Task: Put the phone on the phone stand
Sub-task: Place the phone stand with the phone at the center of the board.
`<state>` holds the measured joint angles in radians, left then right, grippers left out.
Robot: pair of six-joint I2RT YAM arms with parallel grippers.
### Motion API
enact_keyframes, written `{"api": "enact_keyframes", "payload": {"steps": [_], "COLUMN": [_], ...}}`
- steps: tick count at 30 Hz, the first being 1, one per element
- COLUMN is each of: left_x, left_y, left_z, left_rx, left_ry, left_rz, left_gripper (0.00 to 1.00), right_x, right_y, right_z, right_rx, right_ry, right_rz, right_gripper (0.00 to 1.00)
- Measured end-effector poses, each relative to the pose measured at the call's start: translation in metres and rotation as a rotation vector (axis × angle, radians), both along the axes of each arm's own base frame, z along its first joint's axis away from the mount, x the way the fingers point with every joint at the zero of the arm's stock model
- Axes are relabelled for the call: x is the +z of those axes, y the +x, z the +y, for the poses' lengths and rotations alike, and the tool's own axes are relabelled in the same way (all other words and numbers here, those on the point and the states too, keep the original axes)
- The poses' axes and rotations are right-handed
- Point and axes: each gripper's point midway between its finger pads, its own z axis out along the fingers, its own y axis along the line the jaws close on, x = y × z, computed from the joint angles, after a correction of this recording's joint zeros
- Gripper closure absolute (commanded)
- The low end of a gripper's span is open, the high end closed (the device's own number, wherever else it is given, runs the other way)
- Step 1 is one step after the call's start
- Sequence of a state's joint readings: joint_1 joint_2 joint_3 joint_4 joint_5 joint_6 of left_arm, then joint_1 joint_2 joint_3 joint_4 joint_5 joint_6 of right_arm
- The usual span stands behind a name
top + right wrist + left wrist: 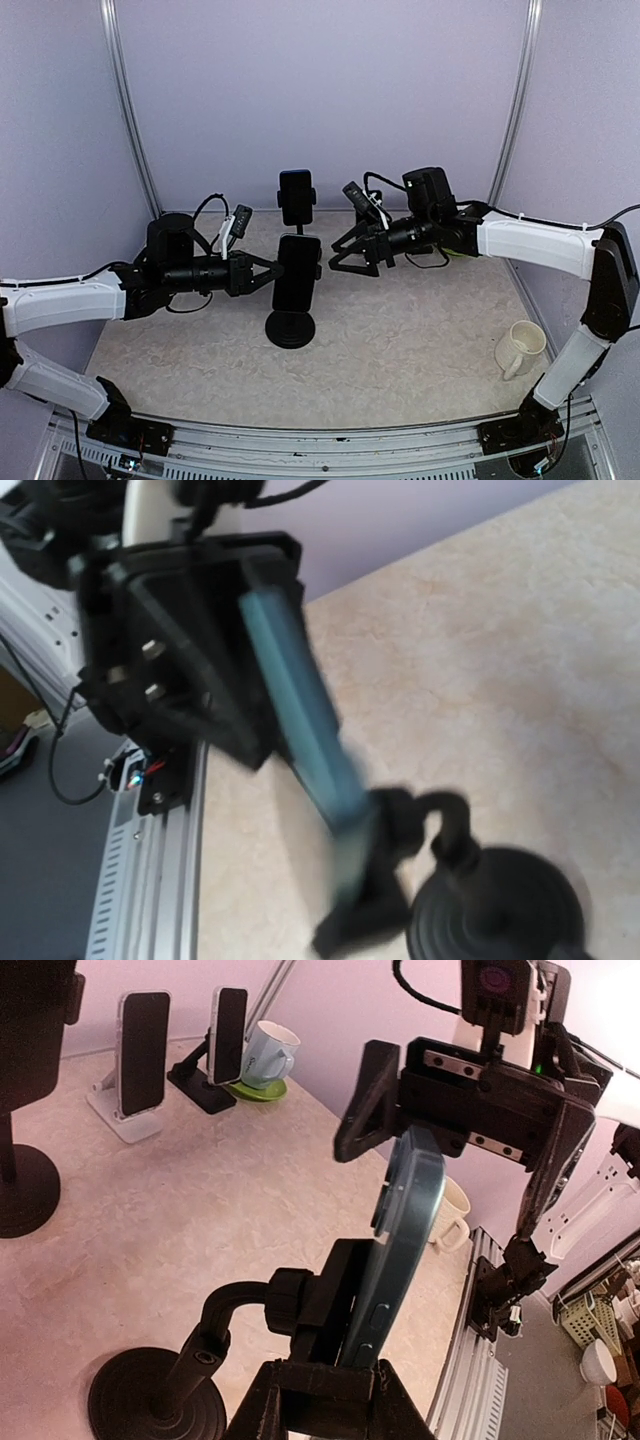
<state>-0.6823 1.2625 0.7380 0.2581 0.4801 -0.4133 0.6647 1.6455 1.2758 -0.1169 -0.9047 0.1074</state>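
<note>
Phone (297,272): a rigid, glossy, breakable slab, probably of moderate weight, upright against the phone stand (290,328) at mid-tabletop (420,340). Left fingers (262,283) appear to be by its left edge, about mid-height. Right fingers (342,268) are spread apart just beside it. Best hold is judged to be the 2 long edges, not the slick faces.

Robotics lab test cell: plain lilac panel walls (320,90) on metal poles (130,110), stone-patterned worktop (420,330), aluminium rail (330,445) carrying bolted arm bases (515,435), storage baskets (578,1312) on the floor beyond.
</note>
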Motion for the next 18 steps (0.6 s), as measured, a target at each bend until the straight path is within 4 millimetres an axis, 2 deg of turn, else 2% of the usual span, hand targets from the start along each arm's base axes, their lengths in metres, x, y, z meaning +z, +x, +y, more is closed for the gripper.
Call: {"api": "enact_keyframes", "payload": {"steps": [4,8,13,18], "left_x": [0.007,0.014,0.020,0.033], "left_y": [0.004,0.012,0.033,0.054], "left_z": [0.013,0.026,0.054,0.085], "left_rx": [0.039,0.068,0.123,0.173], "left_ry": [0.009,0.013,0.003,-0.032], "left_rz": [-0.035,-0.069,-0.089,-0.124], "left_gripper": [1.00,1.00,1.00,1.00], "right_x": [0.012,0.016,0.016,0.027], "right_y": [-0.009,-0.015,-0.023,-0.033], "right_z": [-0.008,-0.015,-0.024,-0.035], "right_rx": [-0.003,-0.006,-0.014,-0.026], "right_ry": [0.022,0.029,0.029,0.045], "right_rz": [-0.029,-0.038,-0.042,-0.069], "right_gripper": [0.00,0.00,0.00,0.00]}}
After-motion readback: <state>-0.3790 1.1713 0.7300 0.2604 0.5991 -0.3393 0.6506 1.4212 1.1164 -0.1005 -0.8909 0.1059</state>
